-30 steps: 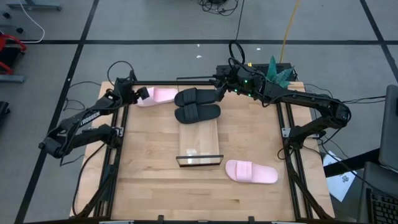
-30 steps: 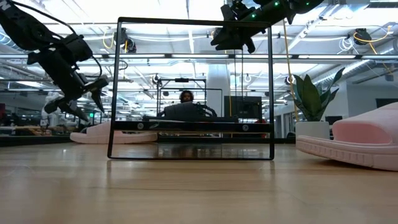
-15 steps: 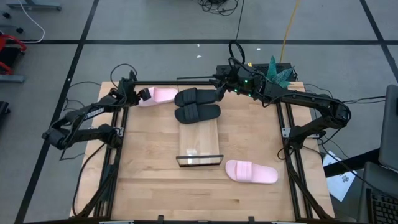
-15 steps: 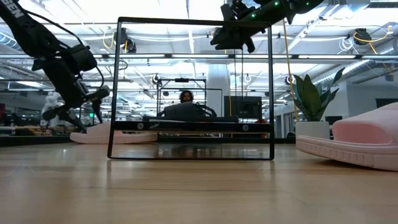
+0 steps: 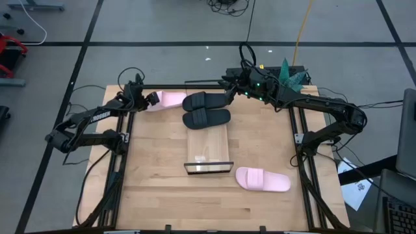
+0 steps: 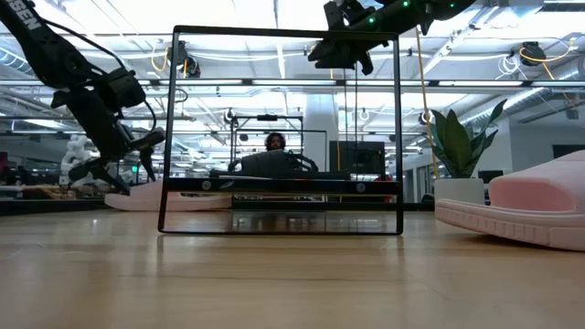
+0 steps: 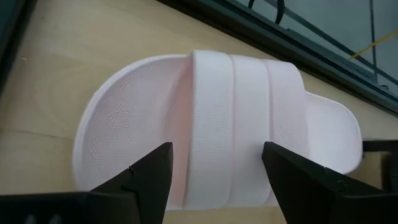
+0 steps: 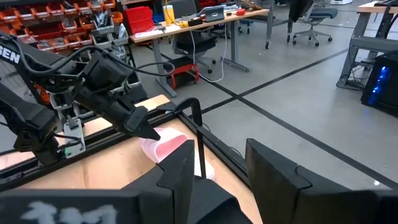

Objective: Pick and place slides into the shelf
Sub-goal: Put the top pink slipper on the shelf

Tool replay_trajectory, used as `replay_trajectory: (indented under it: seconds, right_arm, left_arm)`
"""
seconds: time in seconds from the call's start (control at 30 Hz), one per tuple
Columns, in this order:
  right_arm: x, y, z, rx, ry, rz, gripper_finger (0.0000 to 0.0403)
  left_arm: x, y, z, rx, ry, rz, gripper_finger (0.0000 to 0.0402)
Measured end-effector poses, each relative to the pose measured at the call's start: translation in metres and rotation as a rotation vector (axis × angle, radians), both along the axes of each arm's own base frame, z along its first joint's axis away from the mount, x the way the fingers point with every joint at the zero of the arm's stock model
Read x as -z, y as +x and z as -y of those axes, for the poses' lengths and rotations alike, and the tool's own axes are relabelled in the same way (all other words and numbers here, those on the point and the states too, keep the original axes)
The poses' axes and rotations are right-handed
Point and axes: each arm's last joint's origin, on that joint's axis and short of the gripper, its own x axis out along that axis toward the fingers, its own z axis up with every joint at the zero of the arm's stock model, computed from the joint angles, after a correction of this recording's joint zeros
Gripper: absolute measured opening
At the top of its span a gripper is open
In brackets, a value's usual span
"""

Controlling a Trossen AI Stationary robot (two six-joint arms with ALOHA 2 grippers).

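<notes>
In the high view, a pale pink slide lies sole-down near the table's far left corner. My left gripper hangs open just left of it. In the left wrist view, the gripper has a finger on either side of the pink strap without touching it. Two black slides lie side by side at the far end of the shelf. My right gripper is open and raised high above the farther black slide's right end. A second pink slide lies near the shelf's dark lip.
In the low view, the shelf's dark frame stands upright mid-table, and the near pink slide is at the right. Black rails run along both table sides. Bare wood lies left and right of the shelf. A person sits in the room behind.
My left gripper has dropped a little and moved closer to the far pink slide, staying open. The right arm and all slides have kept still.
</notes>
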Motion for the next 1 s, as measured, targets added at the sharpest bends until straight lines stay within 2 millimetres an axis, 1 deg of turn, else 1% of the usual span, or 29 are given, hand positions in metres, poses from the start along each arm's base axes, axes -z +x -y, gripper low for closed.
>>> replay_trajectory:
  seconds: [0.13,0.53,0.67,0.77,0.83,0.93,1.0]
  right_arm:
    - [0.0000,0.0000,0.0000,0.000,0.000,0.000,0.0134]
    - [0.0002,0.0000,0.0000,-0.001,0.001,-0.001,0.0135]
    - [0.0009,-0.0002,-0.0001,-0.001,0.004,-0.009,0.0134]
    - [0.0009,-0.0002,-0.0001,-0.001,0.004,-0.009,0.0135]
    - [0.0009,-0.0002,-0.0001,-0.001,0.004,-0.009,0.0134]
    - [0.0009,-0.0002,-0.0001,-0.001,0.004,-0.009,0.0135]
    - [0.0009,-0.0002,-0.0001,-0.001,0.004,-0.009,0.0135]
  left_arm:
    - [-0.0007,0.0009,-0.0003,0.008,-0.003,0.023,0.0239]
    - [-0.0019,0.0025,-0.0007,0.023,-0.011,0.070,0.0202]
    - [-0.0019,0.0024,-0.0007,0.021,-0.011,0.068,0.0182]
    - [-0.0019,0.0023,-0.0008,0.013,-0.011,0.069,0.0155]
    - [-0.0022,0.0026,-0.0010,0.014,-0.008,0.071,0.0129]
    - [-0.0021,0.0023,-0.0011,0.007,-0.005,0.064,0.0081]
    - [-0.0020,0.0020,-0.0012,-0.001,-0.001,0.057,0.0040]
